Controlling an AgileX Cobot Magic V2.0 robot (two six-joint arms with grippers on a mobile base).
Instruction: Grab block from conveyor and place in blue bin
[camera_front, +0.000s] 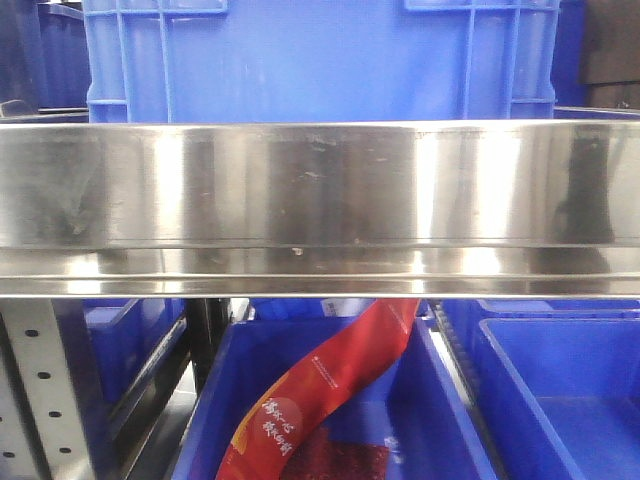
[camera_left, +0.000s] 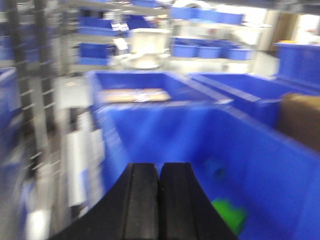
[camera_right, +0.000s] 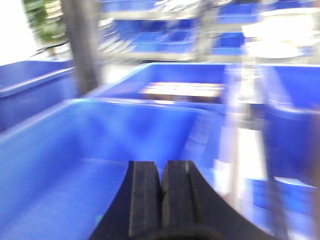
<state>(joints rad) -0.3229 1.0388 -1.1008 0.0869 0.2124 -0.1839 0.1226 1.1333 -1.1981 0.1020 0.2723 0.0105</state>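
Left gripper (camera_left: 158, 200) and right gripper (camera_right: 160, 200): fingers pressed together, nothing held, each poised above a blue bin (camera_left: 280, 165). Green block (camera_left: 229, 214) is seen inside the bin, below the left gripper, judged already deposited. Conveyor not identifiable.

Steel rail (camera_front: 320, 190) bars the front; blue bin (camera_left: 280, 165) below, seems open-topped

Front view: metal rail (camera_front: 320, 200) across the middle, crate (camera_front: 320, 60) behind and above. Below, bin (camera_front: 230, 400) holding a banner (camera_front: 330, 385), another bin (camera_front: 560, 380) to its right, perforated post (camera_front: 40, 390) at left.
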